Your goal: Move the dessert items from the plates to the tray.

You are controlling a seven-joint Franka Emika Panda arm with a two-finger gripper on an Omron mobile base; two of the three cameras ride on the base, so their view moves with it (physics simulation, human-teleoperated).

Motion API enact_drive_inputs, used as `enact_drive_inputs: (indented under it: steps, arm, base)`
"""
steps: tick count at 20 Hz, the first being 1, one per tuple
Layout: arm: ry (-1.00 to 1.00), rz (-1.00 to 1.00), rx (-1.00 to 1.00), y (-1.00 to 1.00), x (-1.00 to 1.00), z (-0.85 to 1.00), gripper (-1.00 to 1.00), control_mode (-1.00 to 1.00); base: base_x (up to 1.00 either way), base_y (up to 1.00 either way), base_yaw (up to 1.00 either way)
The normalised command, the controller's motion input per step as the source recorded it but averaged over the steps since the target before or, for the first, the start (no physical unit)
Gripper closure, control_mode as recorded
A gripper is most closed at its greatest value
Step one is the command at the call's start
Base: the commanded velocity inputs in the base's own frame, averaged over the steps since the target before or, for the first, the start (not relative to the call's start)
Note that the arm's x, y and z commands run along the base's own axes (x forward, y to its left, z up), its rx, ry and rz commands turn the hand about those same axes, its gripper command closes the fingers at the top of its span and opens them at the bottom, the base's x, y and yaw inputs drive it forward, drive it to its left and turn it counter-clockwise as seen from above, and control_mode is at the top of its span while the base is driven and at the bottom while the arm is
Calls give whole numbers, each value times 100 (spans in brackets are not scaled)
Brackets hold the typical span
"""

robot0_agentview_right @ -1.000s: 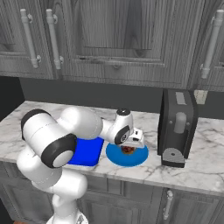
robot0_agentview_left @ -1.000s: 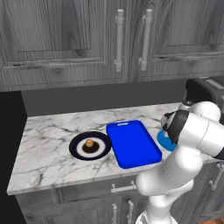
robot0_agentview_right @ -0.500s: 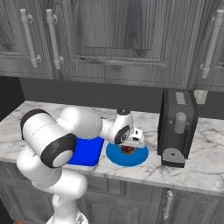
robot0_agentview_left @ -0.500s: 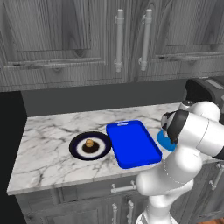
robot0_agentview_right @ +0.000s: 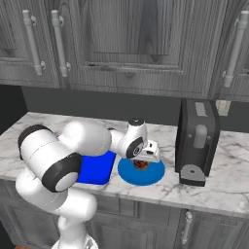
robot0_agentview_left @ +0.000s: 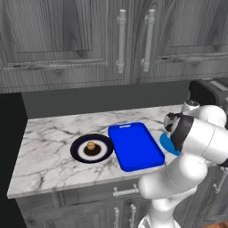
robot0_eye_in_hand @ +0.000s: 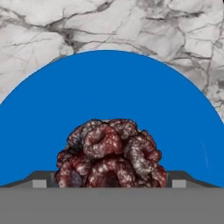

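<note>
Hanging low over the plain bright blue round plate (robot0_agentview_right: 141, 173), the white arm's fingers (robot0_agentview_right: 144, 163) gripped the dark reddish-brown lumpy dessert piece (robot0_eye_in_hand: 110, 155). In the hand view that piece lay right between the two dark finger tips (robot0_eye_in_hand: 42, 180), one showing at each side of it at the bottom of the picture, with the dessert filling the gap between them. The tips touched it, holding the piece between them. The dessert was just being lifted off the blue plate, near the plate's middle, and the plate lay on the white-and-grey marble bench (robot0_agentview_left: 49, 147) toward its right end, close to the front edge.

Just left of that plate, the bright blue rounded-rectangle tray with a raised rim (robot0_agentview_left: 135, 145) lay on the bench, its long sides running from front edge to back. Left of the tray, right up against it, sat the round plate with a dark navy rim, white ring and dark centre (robot0_agentview_left: 92, 149), and the small tan-orange ball-like pastry (robot0_agentview_left: 91, 145) rested at its centre.

At the right end of the bench, beside the blue plate, stood a dark boxy coffee machine (robot0_agentview_right: 196, 141). Grey wooden wall cabinets with metal handles (robot0_agentview_left: 120, 40) hung above the bench.
</note>
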Motion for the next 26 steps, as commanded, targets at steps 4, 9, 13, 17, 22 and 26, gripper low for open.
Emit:
enact_drive_inputs:
  steps: [4,9,13,17,22,26]
  arm:
    - [-5,0,0,29,-34,57,100,-100]
    - [-6,0,1,49,-10,30,100,-100]
    - [-9,3,3,76,0,18,100,-100]
    - [-10,4,4,79,0,22,100,-100]
    - [-4,2,1,77,0,12,100,-100]
    - [0,1,0,80,0,9,100,-100]
  base:
    - [0,0,0]
    - [0,0,0]
    - [0,0,0]
    - [0,0,0]
    - [0,0,0]
    - [0,0,0]
